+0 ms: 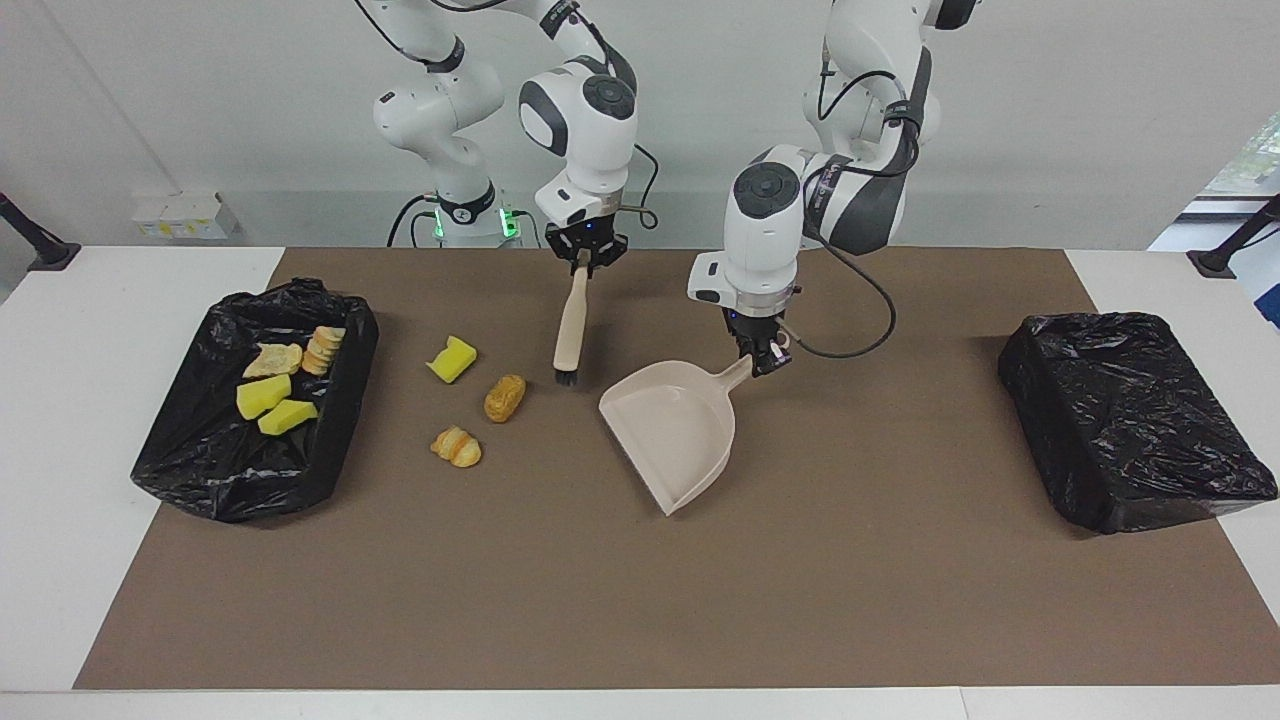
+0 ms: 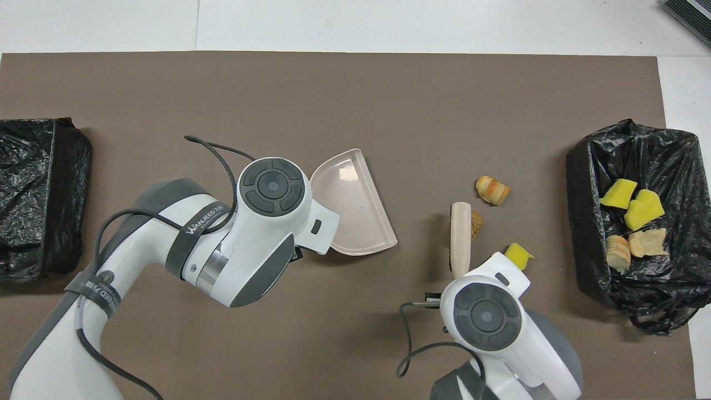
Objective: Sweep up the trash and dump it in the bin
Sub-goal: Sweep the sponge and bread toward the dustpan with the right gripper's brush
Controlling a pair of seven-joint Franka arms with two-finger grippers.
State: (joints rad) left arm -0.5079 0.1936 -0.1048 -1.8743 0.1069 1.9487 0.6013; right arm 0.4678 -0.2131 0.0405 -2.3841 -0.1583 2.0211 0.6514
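Glossy plastic dustpan; crinkly bin liner

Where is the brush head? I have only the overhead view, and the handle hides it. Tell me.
Observer: The brush hangs upright. Its black bristles point down beside the brown bread piece, on the dustpan's side of it, with a gap between them. I cannot tell whether they touch the mat.
Operator: Report the right grip. The wrist covers it here.
Observer: The right gripper is shut on the top end of the brush handle.
Operator: Now the left one.
Observer: The left gripper is shut on the end of the dustpan handle, which slopes up from the pan to the gripper.
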